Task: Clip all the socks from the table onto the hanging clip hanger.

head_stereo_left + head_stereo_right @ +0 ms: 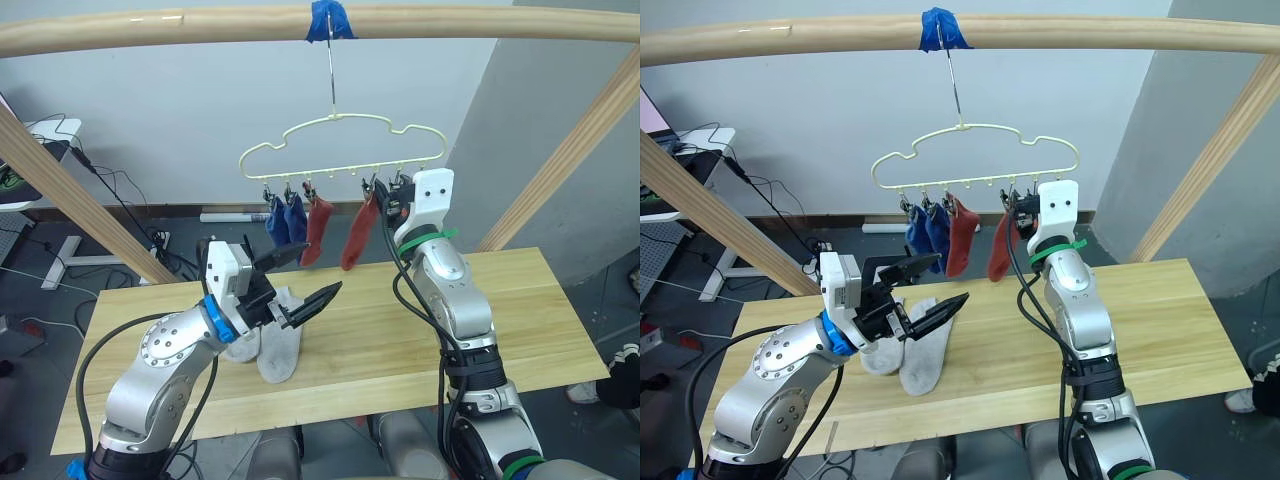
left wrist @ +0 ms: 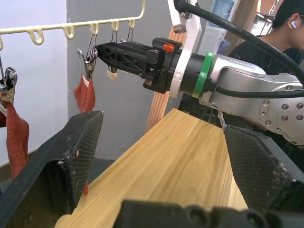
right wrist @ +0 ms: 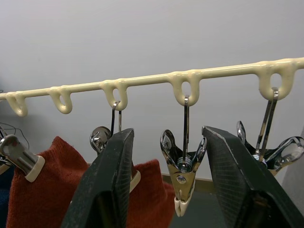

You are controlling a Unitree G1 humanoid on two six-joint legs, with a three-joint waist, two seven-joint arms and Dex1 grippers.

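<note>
Head views: two light grey socks [image 1: 270, 345] are lying on the table [image 1: 520, 320], long axes pointing away from the robot; left gripper [image 1: 300, 280] is hovering above, spread wide and empty.
Left wrist: right gripper [image 2: 102, 52] is reaching toward the clip hanger [image 2: 71, 28].
Right wrist: fingers [image 3: 107, 190] are parted, straddling an empty clip [image 3: 183, 183]; squeezing it squarely should open it for a sock.

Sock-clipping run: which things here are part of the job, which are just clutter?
Job:
- clip hanger
- two grey socks on the table
- blue socks and red socks, already clipped
- left gripper, right gripper

Clutter:
- floor cables
- seated person
</note>
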